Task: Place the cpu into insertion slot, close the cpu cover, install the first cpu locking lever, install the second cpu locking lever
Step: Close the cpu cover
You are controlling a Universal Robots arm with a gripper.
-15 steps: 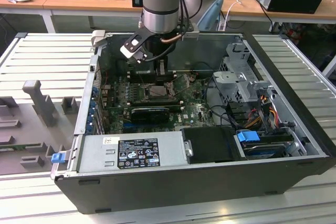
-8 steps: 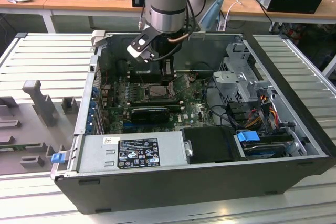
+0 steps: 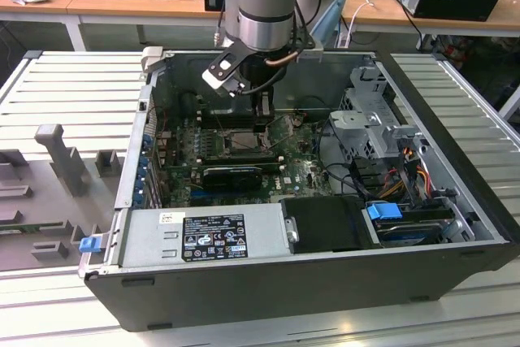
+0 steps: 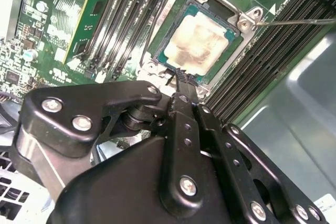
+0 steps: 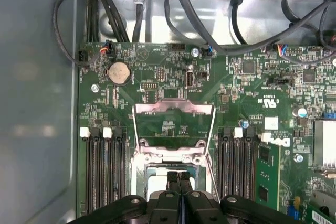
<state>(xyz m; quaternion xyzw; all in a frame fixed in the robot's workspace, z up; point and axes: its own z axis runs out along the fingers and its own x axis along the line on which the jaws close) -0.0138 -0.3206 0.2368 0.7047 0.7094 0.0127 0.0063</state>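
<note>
The cpu [image 4: 202,43], a square chip with a pale, smeared metal face, lies flat in the insertion slot [image 4: 223,6] on the green motherboard. The cpu cover [image 5: 173,108], a silver frame with a central cut-out, stands flipped open beyond the slot. My gripper [image 4: 181,74] is shut, its two black fingers pressed together with nothing seen between them, and its tip is at the cpu's near edge. The first wrist view shows the gripper [image 5: 178,176] just over the slot's rim. A thin locking lever [image 4: 299,22] sticks out sideways from the slot. In the exterior view the gripper [image 3: 262,126] hangs inside the open computer case.
Long black memory slots [image 4: 131,19] flank the socket on both sides. A black card [image 3: 231,176] lies in front of it, the power supply [image 3: 203,233] along the near wall, and a drive cage [image 3: 378,127] with cables on the exterior view's right. Black cables [image 5: 178,3] hang beyond the board.
</note>
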